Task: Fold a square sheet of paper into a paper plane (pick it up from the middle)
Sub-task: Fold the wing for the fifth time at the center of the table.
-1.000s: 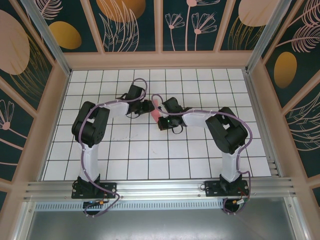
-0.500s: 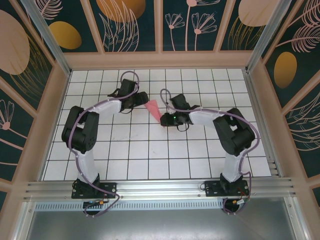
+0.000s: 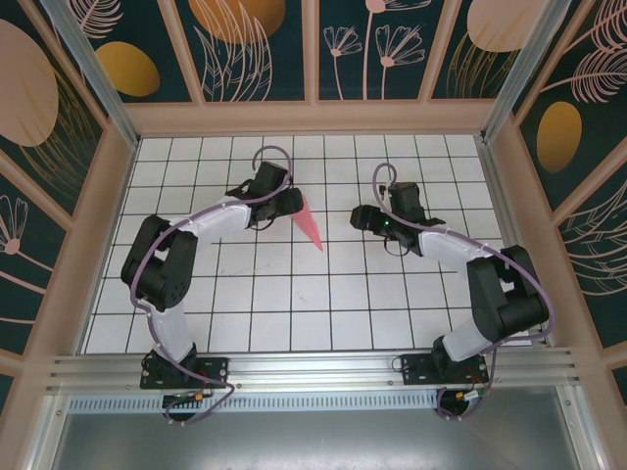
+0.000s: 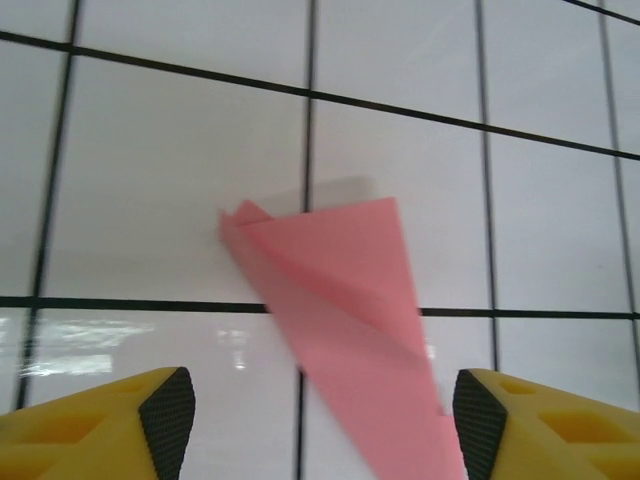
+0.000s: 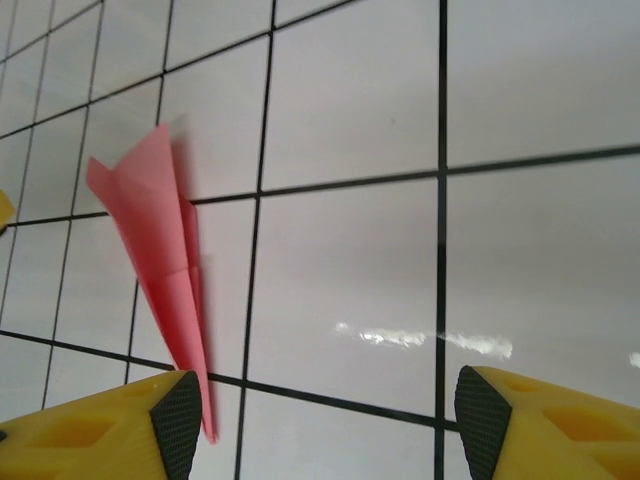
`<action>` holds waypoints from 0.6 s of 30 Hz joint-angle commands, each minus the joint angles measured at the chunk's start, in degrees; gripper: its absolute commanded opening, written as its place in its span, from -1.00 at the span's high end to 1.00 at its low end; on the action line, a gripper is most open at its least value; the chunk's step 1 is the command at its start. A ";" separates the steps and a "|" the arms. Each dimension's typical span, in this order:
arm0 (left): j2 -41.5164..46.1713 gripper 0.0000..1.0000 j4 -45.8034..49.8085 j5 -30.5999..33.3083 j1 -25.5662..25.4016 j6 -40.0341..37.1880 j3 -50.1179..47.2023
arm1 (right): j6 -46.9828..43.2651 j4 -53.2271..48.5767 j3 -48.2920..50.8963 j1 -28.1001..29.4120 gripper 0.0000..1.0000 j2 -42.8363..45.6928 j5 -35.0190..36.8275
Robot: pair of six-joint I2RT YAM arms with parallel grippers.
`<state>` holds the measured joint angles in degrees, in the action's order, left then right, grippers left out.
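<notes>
The salmon-pink paper plane [image 3: 313, 224] lies on the white tiled table near its middle, its sharp tip toward the near right. My left gripper [image 3: 293, 204] sits just left of its wide end, open. In the left wrist view the plane [image 4: 345, 300] runs down between the spread jaws of the left gripper [image 4: 320, 420], closer to the right fingertip [image 4: 478, 420], and neither pad presses on it. My right gripper [image 3: 361, 217] stands open about one tile to the right of the plane. In its wrist view the plane [image 5: 155, 235] lies beside the left fingertip [image 5: 178, 420], and bare tile shows between the right gripper's [image 5: 328, 418] jaws.
The white grid table [image 3: 294, 313] is boxed in by low wooden walls [image 3: 313, 117] at the back and on both sides. Both arm bases stand on the metal rail [image 3: 313, 367] at the near edge.
Both grippers have opened and let go of the plane. The right arm has drawn back to the right, away from it. The left gripper stays by the wide end.
</notes>
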<state>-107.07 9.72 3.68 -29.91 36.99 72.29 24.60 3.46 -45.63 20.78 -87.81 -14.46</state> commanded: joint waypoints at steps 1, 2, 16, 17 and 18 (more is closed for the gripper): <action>-3.03 -0.14 0.68 -1.96 -0.85 0.68 2.49 | 0.98 4.86 1.19 -0.03 -0.41 1.33 -2.18; -3.69 -0.04 0.01 -3.76 -0.81 0.55 2.67 | 1.04 5.52 1.29 0.09 -0.40 1.04 -4.13; 2.45 0.33 -11.17 -12.20 4.96 4.25 -7.59 | 2.30 1.96 -16.00 12.31 0.66 -17.44 -16.54; 3.45 0.33 -11.63 -12.42 5.86 4.47 -8.90 | 2.84 1.76 -18.05 12.30 0.68 -19.42 -16.91; 4.35 0.33 -12.01 -12.52 6.57 4.54 -9.97 | 3.15 1.51 -20.03 12.36 0.69 -21.35 -17.07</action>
<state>-106.76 1.43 -7.18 -25.41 39.81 64.79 26.30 6.26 -61.32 33.41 -105.38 -29.80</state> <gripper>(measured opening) 0.335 0.158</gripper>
